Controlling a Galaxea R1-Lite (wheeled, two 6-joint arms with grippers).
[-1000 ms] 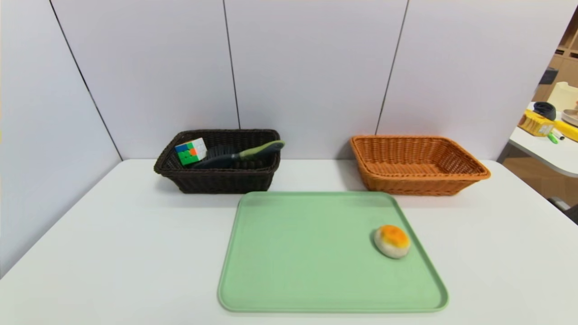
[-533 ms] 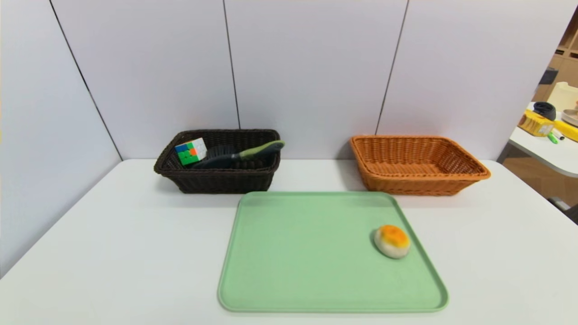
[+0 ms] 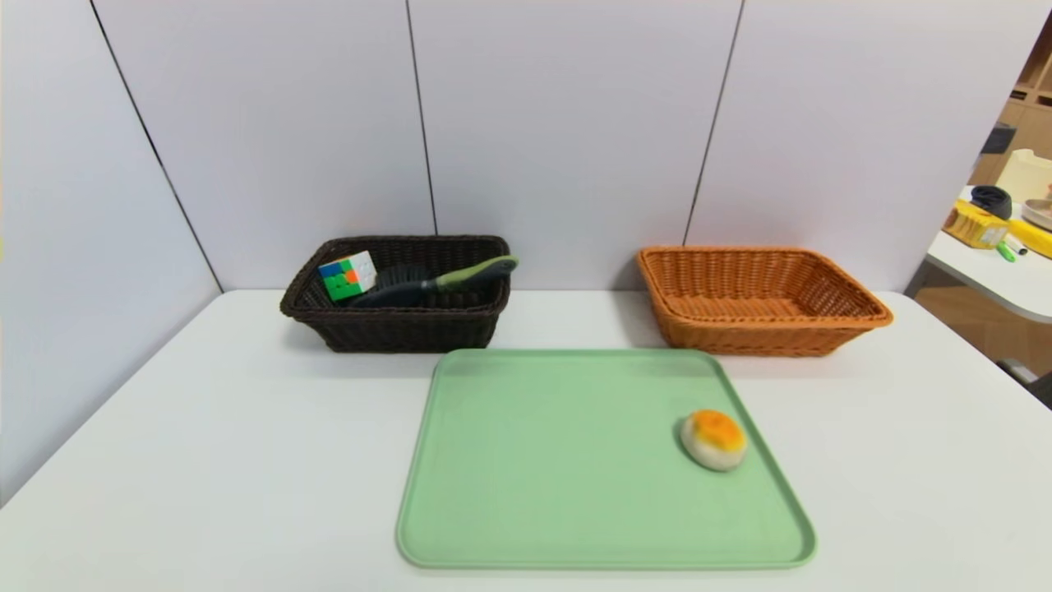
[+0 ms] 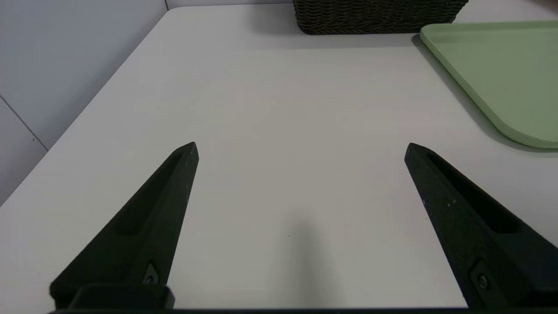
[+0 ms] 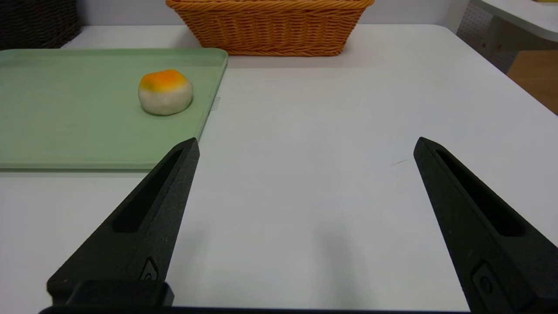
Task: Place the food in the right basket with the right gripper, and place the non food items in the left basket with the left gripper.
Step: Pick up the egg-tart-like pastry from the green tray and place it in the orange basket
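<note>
Your left pincer hangs level over the near left part of the white surface, black jaws spread wide and holding nothing. Your right pincer hangs likewise over the near right part, jaws wide and empty. The small round off-white bun with an orange-yellow top sits by the right edge of the pale green tray. The multicoloured puzzle cube and the dark grey bristle brush with olive-green handle lie in the dark brown wicker basket by the far edge; the orange-tan wicker basket stands by the far right edge.
</note>
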